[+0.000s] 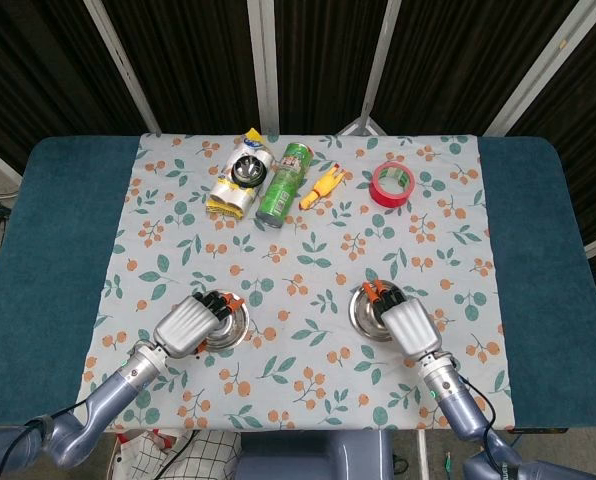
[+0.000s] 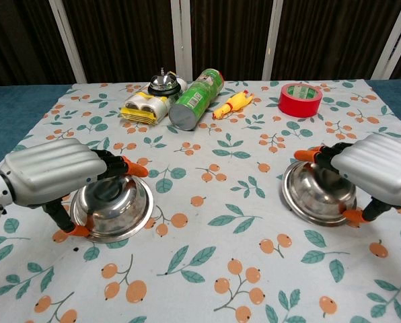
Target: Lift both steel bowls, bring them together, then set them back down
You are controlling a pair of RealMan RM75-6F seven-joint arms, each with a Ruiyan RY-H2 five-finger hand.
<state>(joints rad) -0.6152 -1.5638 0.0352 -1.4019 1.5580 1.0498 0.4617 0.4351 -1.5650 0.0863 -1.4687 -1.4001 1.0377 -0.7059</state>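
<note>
Dark curtains back the desk [image 1: 38,250]. On its floral cloth [image 2: 207,175], the left hand [image 2: 49,169] grips the left steel bowl [image 2: 113,208], the right hand [image 2: 379,168] clasps the right steel bowl [image 2: 315,195]; both bowls rest down, well apart.
</note>
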